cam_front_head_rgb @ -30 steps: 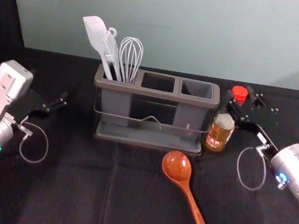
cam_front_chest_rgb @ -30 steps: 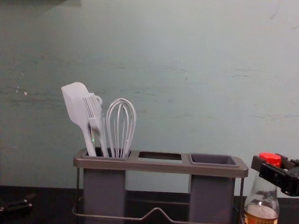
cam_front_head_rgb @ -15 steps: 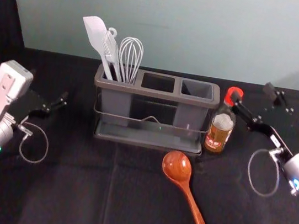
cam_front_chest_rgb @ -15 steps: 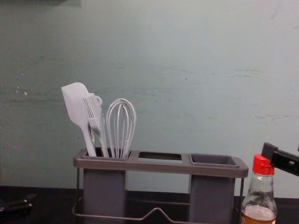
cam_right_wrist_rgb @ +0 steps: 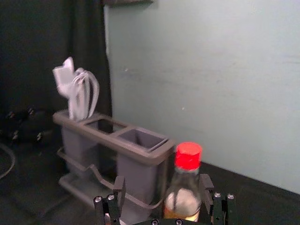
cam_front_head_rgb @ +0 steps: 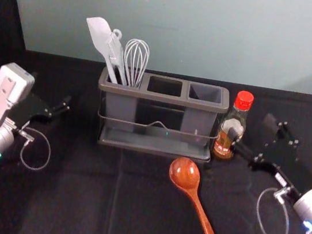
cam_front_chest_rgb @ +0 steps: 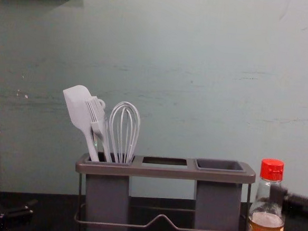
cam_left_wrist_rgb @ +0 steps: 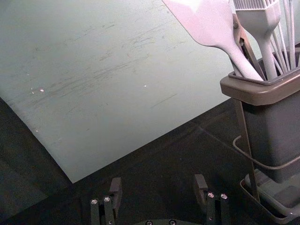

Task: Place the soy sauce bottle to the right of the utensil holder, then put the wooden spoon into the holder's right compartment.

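My right gripper (cam_front_head_rgb: 251,128) is open at the right of the soy sauce bottle (cam_front_head_rgb: 224,142), one finger overlapping its edge; whether they touch I cannot tell. The red-capped bottle stands upright close by the right end of the grey utensil holder (cam_front_head_rgb: 151,149). In the right wrist view the gripper (cam_right_wrist_rgb: 162,183) has its fingers apart, with the bottle (cam_right_wrist_rgb: 187,176) beyond them. The wooden spoon (cam_front_head_rgb: 185,174) lies on the table before the holder, handle toward the front right. The holder's right compartment (cam_front_chest_rgb: 220,165) holds nothing. My left gripper (cam_front_head_rgb: 58,109) idles at the left, open in its wrist view (cam_left_wrist_rgb: 158,183).
A white spatula (cam_front_head_rgb: 99,34), a brush (cam_front_chest_rgb: 96,114) and a whisk (cam_front_head_rgb: 136,56) stand in the holder's left compartment. A wall (cam_front_head_rgb: 214,32) rises behind the black-covered table (cam_front_head_rgb: 75,199). A wire rail (cam_front_chest_rgb: 135,225) runs across the holder's front.
The right gripper has come away from the bottle's neck, opening wider and moving right, then toward the front. The bottle has shifted slightly left and stands straighter. The left arm is still.
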`<control>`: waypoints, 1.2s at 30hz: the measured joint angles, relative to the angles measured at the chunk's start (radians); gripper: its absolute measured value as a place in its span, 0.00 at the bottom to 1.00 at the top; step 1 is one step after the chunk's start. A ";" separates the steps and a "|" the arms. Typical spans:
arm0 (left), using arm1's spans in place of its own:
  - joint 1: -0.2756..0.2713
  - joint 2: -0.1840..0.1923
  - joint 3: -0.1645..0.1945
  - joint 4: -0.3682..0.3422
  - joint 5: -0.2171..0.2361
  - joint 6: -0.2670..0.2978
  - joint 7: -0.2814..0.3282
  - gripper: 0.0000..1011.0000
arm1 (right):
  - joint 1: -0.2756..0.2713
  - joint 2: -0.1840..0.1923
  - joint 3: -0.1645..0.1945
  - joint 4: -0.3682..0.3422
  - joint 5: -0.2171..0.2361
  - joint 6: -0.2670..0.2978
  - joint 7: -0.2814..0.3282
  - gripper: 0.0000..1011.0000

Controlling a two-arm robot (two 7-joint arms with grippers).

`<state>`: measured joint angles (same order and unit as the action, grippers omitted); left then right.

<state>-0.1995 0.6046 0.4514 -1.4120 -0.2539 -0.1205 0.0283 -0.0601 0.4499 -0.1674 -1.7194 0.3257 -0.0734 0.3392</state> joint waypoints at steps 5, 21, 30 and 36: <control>0.000 0.000 0.000 0.000 0.000 0.000 0.000 0.99 | -0.027 0.007 -0.022 -0.030 -0.042 0.022 -0.007 0.99; 0.000 0.000 0.000 0.000 0.000 0.000 0.000 0.99 | 0.006 -0.044 -0.135 0.027 -0.138 0.188 -0.023 0.99; 0.000 0.000 0.000 0.000 0.000 0.000 0.000 0.99 | 0.016 -0.051 -0.148 0.052 -0.144 0.185 -0.009 0.99; 0.000 0.000 0.000 0.000 0.000 0.000 0.000 0.99 | 0.015 -0.050 -0.146 0.048 -0.143 0.185 -0.009 0.99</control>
<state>-0.1995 0.6047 0.4514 -1.4120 -0.2539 -0.1205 0.0283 -0.0456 0.3998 -0.3133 -1.6714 0.1822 0.1114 0.3301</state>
